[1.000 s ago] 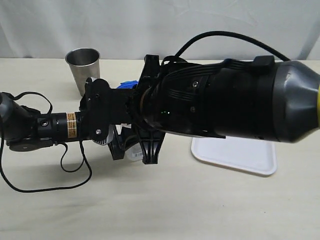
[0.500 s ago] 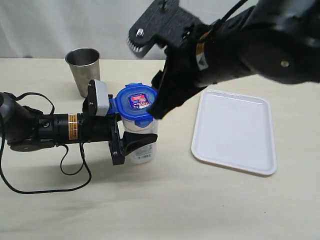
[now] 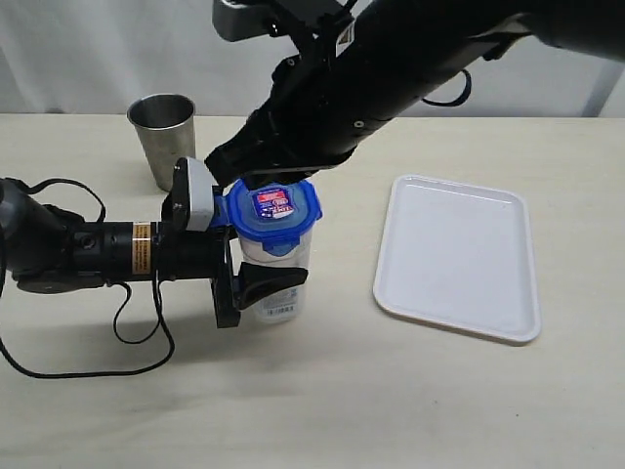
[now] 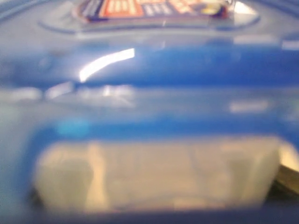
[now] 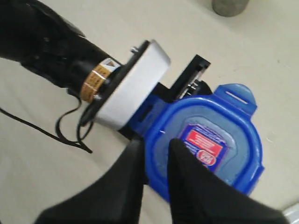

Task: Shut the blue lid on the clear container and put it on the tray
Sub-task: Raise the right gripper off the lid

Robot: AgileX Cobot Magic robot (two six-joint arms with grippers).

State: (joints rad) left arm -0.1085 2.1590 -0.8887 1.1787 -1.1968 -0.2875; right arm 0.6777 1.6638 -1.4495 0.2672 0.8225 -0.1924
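My left arm lies low and level across the table [image 3: 391,410], reaching in from the left side. My left gripper [image 3: 269,283] is clamped on the clear container [image 3: 278,308], one finger across its front and the other behind it. The container is held upright a little above the table, beside the tray [image 3: 459,293] but apart from it. My left wrist camera sits so close that it shows only a blur of blue rim and pale plastic.

My right arm comes down steeply from the upper right and crosses the middle, so that its end hangs over the container. The blue lid [image 3: 273,207] sits on the container's mouth with the red-and-white sticker facing up. In my right wrist view one flap [image 5: 239,95] juts out from the rim. My right gripper [image 5: 156,145] has its two dark fingers [image 5: 187,182] nearly together, with only a slim gap between them. They hover above the lid, clear of its edge.

The table is a plain beige sheet. A steel cup [image 3: 163,132] stands behind my left arm, near the white cloth backdrop [image 3: 98,49]. A black cable [image 3: 137,337] loops off my left arm onto the table.
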